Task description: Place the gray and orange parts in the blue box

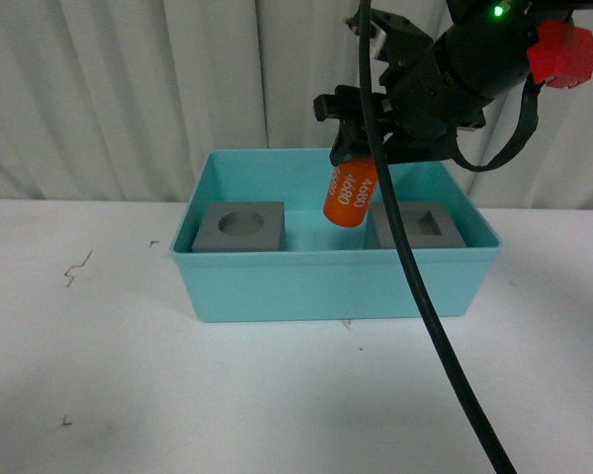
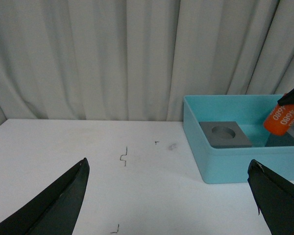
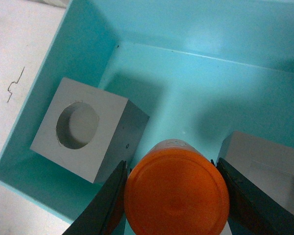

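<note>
Tabletop [image 1: 99, 375]: white, scuffed with small dark marks, bare in front of the blue box [image 1: 326, 286]. A black cable [image 1: 425, 326] hangs across the near right of the front view.

Left fingers [image 2: 171, 196]: spread wide, empty, high over the tabletop at about 9 o'clock from the box, well apart from it.

Blue box: near centre. Inside, the gray cube with round recess [image 1: 239, 226] sits at 9 o'clock; the gray cube with square recess [image 1: 420, 226] sits at 3 o'clock. Both rest on the floor of the box.

Right fingers [image 1: 361, 148]: closed on the top of the orange cylinder [image 1: 350, 196], which hangs tilted above the gap between the cubes, not yet set down.

Risk, judged: the gap looks narrow. Released tilted, the cylinder could strike a cube edge and roll or come to rest leaning. If lowered further, the fingers could clip either cube.
</note>
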